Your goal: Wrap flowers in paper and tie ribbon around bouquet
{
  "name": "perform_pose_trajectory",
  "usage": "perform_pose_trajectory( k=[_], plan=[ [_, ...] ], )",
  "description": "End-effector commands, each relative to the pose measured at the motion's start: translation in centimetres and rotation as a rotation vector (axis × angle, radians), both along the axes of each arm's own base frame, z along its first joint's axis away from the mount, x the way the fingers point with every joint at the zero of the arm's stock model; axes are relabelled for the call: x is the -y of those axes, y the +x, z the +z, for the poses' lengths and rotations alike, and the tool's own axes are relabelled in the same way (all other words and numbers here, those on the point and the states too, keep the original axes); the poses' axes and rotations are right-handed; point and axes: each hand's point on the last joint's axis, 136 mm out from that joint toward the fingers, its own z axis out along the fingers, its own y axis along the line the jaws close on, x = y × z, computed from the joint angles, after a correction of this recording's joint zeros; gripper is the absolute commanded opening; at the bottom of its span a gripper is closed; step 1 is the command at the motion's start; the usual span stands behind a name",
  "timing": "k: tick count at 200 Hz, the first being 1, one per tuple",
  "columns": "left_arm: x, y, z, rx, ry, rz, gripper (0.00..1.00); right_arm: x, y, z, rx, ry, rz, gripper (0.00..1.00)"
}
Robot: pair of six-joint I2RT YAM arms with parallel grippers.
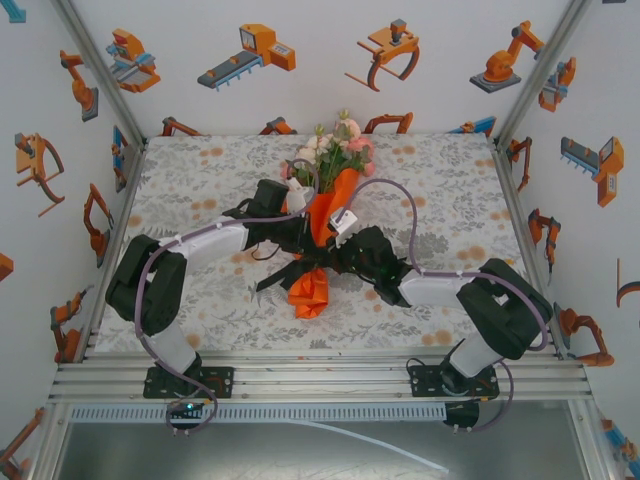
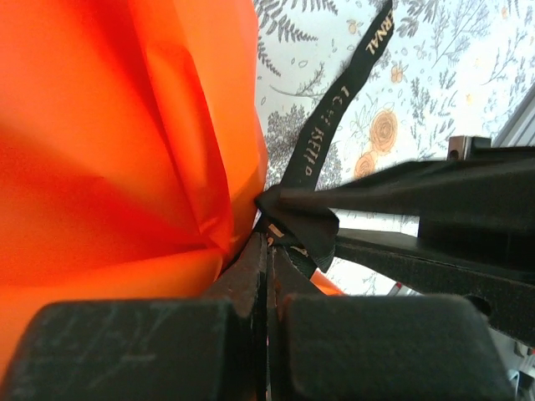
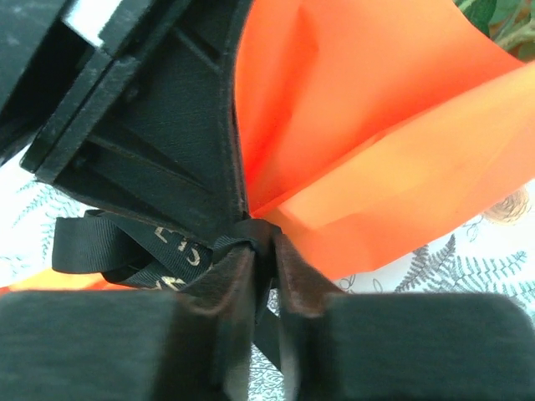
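Where left pincer (image 2: 266, 241) meets right pincer (image 3: 263, 244), one ribbon (image 2: 334, 109), one bouquet (image 1: 344, 186).

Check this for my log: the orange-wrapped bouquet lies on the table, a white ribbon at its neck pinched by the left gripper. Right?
No: the ribbon is black, not white, as the left wrist view shows. Otherwise right: the bouquet lies on the table, left gripper pinching the ribbon.

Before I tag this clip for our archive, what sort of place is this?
Probably a robot test booth, not a florist's: white walls printed with robot cartoons, a left arm and right arm bolted to an aluminium frame, a floral tablecloth under the bouquet.
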Motion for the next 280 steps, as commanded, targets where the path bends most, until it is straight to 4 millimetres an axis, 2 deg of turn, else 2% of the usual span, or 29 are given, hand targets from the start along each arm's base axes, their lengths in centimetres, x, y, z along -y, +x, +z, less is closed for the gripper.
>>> perform_pose_trajectory(
  k=[1, 52, 85, 97, 118, 146, 179, 199, 218, 238, 257, 280],
  plan=[
    [0.3, 0.5, 2.2, 0.057, -0.027, 0.003, 0.0, -0.3, -0.9, 1.1, 0.019, 0.042, 0.036, 0.29],
    [0.2, 0.4, 2.1, 0.054, -0.026, 0.005, 0.0, 1.4, -2.0, 1.2, -0.014, 0.022, 0.013, 0.3],
    [0.2, 0.5, 1.9, 0.054, -0.021, 0.007, 0.0, 1.8, -2.3, 3.0, -0.031, 0.03, 0.001, 0.32],
    [0.3, 0.4, 1.9, 0.051, -0.025, 0.002, 0.0, 1.6, -2.3, 3.3, -0.042, 0.025, 0.01, 0.36],
    [0.4, 0.5, 2.1, 0.056, -0.032, 0.001, 0.0, 1.2, -2.0, 2.7, -0.085, -0.008, 0.03, 0.44],
    [0.1, 0.3, 2.1, 0.059, -0.028, 0.002, 0.0, 0.2, -1.7, 3.2, -0.151, 0.034, 0.039, 0.44],
    [0.2, 0.2, 2.4, 0.064, -0.036, -0.003, 0.0, 0.7, -0.3, 0.7, -0.223, -0.008, -0.019, 0.35],
    [0.0, 0.2, 2.6, 0.076, -0.033, 0.004, 0.0, 0.9, -0.2, -0.6, -0.267, -0.036, -0.027, 0.35],
    [0.0, 0.3, 2.6, 0.078, -0.031, 0.004, 0.0, 0.8, -0.6, -1.1, -0.293, -0.05, -0.014, 0.36],
    [0.0, 0.2, 2.6, 0.078, -0.033, 0.001, 0.0, 0.9, -0.8, 0.0, -0.288, -0.039, -0.01, 0.4],
    [0.1, 0.2, 2.6, 0.078, -0.037, -0.001, 0.0, 1.5, -0.1, 1.3, -0.254, -0.015, -0.058, 0.43],
    [0.1, 0.1, 2.5, 0.077, -0.036, -0.003, 0.0, 1.8, 0.8, 1.4, -0.265, 0.014, -0.078, 0.43]
  ],
)
